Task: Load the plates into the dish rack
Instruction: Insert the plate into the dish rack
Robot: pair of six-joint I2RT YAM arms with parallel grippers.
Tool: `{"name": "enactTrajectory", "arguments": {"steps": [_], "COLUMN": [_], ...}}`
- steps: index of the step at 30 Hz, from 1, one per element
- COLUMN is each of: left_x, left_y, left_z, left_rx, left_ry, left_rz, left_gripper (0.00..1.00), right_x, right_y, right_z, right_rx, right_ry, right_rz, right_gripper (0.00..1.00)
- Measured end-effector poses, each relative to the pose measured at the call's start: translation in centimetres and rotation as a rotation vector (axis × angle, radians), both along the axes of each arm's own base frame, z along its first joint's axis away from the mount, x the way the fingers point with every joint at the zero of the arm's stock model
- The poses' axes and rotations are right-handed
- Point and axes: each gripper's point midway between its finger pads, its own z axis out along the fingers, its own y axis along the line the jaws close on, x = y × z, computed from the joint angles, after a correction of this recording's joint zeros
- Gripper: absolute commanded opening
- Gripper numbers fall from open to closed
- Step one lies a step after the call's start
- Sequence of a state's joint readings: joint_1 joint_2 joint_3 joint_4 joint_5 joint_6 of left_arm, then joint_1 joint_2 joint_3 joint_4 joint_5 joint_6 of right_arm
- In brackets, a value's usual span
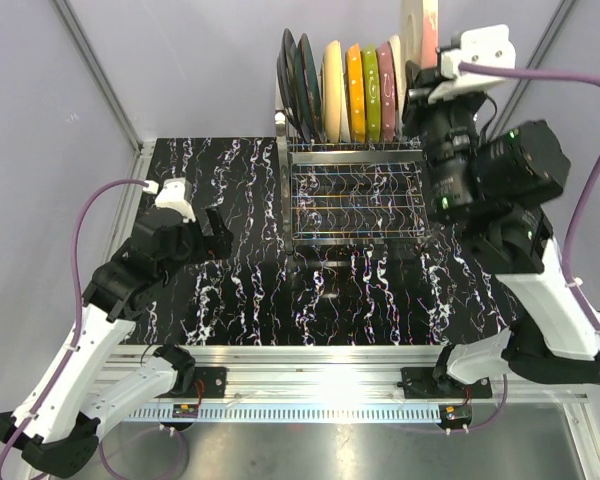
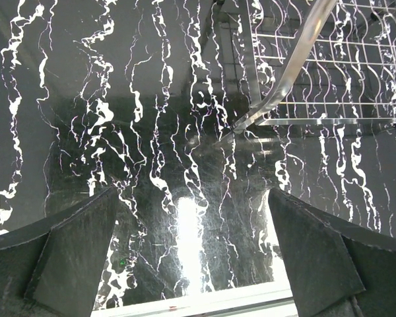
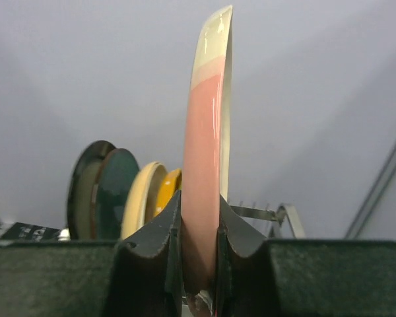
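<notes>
The chrome dish rack [image 1: 355, 190] stands at the back middle of the table. Several plates stand upright in its back row: two dark ones [image 1: 298, 85], cream [image 1: 332, 90], orange [image 1: 355, 92], green [image 1: 372, 92] and pink [image 1: 386, 90]. My right gripper [image 1: 427, 72] is shut on a pink-and-cream plate [image 1: 418, 30], held on edge above the rack's right end. In the right wrist view the gripper [image 3: 199, 231] clamps that plate [image 3: 203, 145], with racked plates [image 3: 142, 198] behind it on the left. My left gripper [image 1: 215, 232] is open and empty left of the rack, well above the table [image 2: 195, 244].
The black marbled tabletop [image 1: 240, 290] lies under both arms. The rack's front corner and lower tier [image 2: 330, 72] show in the left wrist view. Grey enclosure walls [image 1: 180, 60] stand behind and at the sides. The aluminium rail [image 1: 320, 360] runs along the near edge.
</notes>
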State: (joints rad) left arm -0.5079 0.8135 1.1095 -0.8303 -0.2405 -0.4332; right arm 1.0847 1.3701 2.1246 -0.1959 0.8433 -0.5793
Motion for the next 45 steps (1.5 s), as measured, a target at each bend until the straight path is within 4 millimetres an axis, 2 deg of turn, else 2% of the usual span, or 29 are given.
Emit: {"name": "enactTrajectory", "arguments": {"steps": [5, 9, 13, 18, 27, 38, 45], "left_x": [0.1, 0.1, 0.2, 0.3, 0.2, 0.6, 0.6], "left_y": [0.1, 0.3, 0.8, 1.5, 2.1, 2.2, 2.3], "left_z": [-0.4, -0.5, -0.6, -1.1, -4.7, -4.4, -4.4], "left_rx": [0.022, 0.043, 0.074, 0.125, 0.197, 0.199, 0.202], "left_ry": [0.007, 0.004, -0.001, -0.003, 0.041, 0.014, 0.014], "left_rz": [-0.006, -0.006, -0.002, 0.011, 0.002, 0.009, 0.012], "left_gripper": [0.99, 0.99, 0.99, 0.99, 0.99, 0.99, 0.99], "right_x": [5.2, 8.9, 11.2, 12.8, 14.5, 17.3, 18.9], "right_y": [-3.0, -6.3, -8.3, -9.0, -9.3, -8.7, -8.5], "right_z": [-1.2, -4.1, -7.3, -10.4, -11.8, -14.5, -14.6], "right_rx": [-0.077, -0.080, -0.055, -0.012, 0.028, 0.016, 0.001], "right_ry": [0.036, 0.124, 0.208, 0.303, 0.351, 0.416, 0.427], "right_rz": [-0.110, -0.143, -0.123, -0.033, 0.062, 0.093, 0.093], "right_gripper": [0.00, 0.00, 0.00, 0.00, 0.00, 0.00, 0.00]}}
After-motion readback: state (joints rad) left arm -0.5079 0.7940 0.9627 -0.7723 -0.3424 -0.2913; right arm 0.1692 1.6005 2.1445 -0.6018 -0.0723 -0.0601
